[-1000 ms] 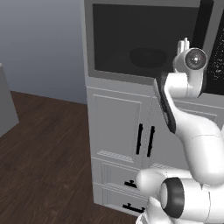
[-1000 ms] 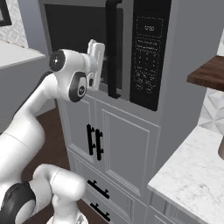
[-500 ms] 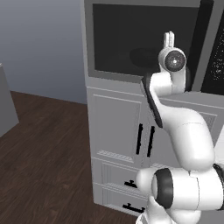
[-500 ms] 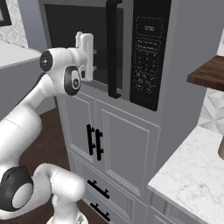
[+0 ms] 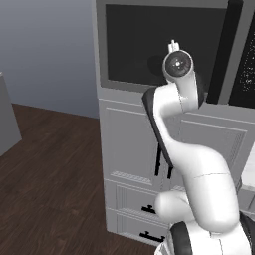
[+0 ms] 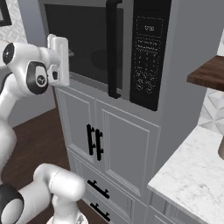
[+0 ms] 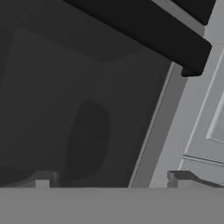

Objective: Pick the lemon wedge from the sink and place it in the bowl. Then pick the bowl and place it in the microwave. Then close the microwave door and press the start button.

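From the left base view I see the arm raised in front of the microwave (image 5: 169, 45), its wrist level with the lower part of the microwave door (image 5: 159, 42), which stands flush with the cabinet front; the hand (image 5: 172, 46) is mostly hidden behind the wrist joint, only a small white tip showing above it. To the left of the cabinet there is open dark wood floor (image 5: 55, 164) and a bare grey wall, so there is room on that side; the right edge of this view cuts off the control panel (image 5: 246, 64). From the right base view the hand (image 6: 65, 61) sits just in front of the door window's (image 6: 87, 39) lower left corner, near the frame, and I cannot tell whether it touches the glass. The black vertical door handle (image 6: 113, 48) lies well to the hand's right, with the control panel (image 6: 148, 57) beyond it. A white marble worktop (image 6: 192, 175) crowds the lower right, and a dark wood shelf (image 6: 208, 78) juts in above it; a brown object on the worktop is cut off by the frame edge. In the hand view the dark window (image 7: 65, 87) is very close, the handle (image 7: 144, 30) crossing the top, the grey door frame (image 7: 153, 131) running diagonally. A dim oval shape behind the glass may be the bowl (image 7: 87, 140), too murky to be sure. Two fingertips (image 7: 181, 177) stand wide apart: the hand is open and holds nothing.
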